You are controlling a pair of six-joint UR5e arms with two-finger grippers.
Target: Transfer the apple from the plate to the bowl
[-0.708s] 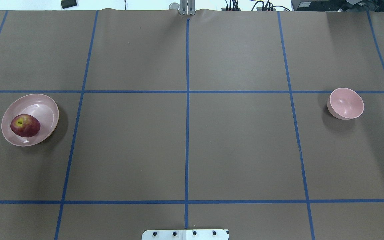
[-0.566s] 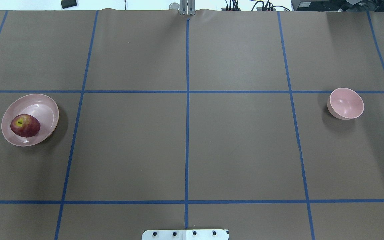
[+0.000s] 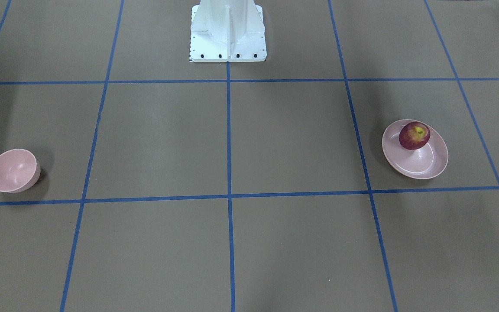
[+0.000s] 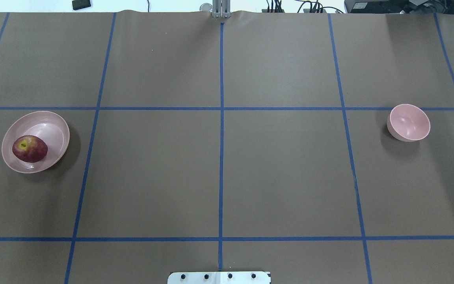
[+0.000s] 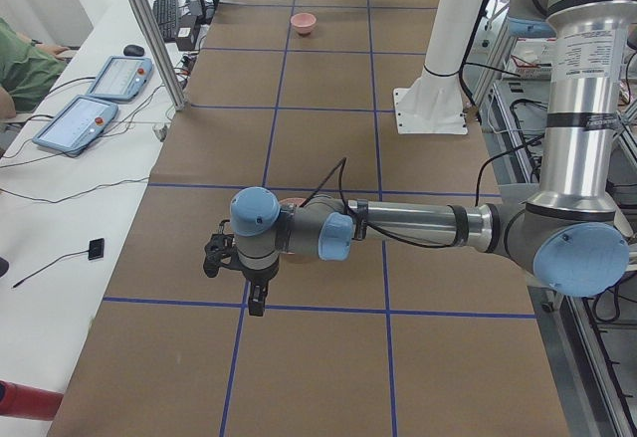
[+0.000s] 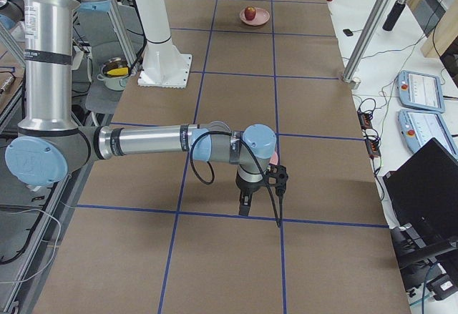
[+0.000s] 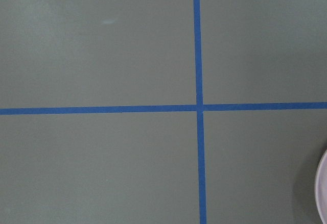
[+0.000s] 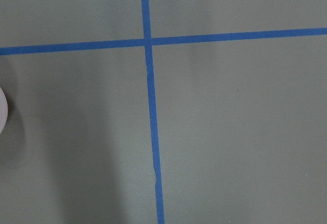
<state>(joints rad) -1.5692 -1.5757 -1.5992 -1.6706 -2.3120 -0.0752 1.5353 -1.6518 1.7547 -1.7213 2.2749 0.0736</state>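
The dark-red apple [image 4: 30, 148] lies on the near side of the pale-pink plate [image 4: 49, 122] at the table's left; it also shows in the front-facing view [image 3: 414, 135] on the plate [image 3: 422, 167]. The small pink bowl [image 4: 408, 122] stands empty at the far right, also in the front-facing view [image 3: 13, 170]. My left gripper [image 5: 239, 283] hangs above the table beside the plate and shows only in the exterior left view. My right gripper [image 6: 261, 192] hangs beside the bowl and shows only in the exterior right view. I cannot tell whether either is open or shut.
The brown table cover carries a grid of blue tape lines [image 4: 221, 118]. The robot's white base [image 3: 228, 30] stands at the middle of the near edge. The left wrist view catches the plate's rim [image 7: 323, 193]; the right wrist view catches the bowl's edge [image 8: 2, 109].
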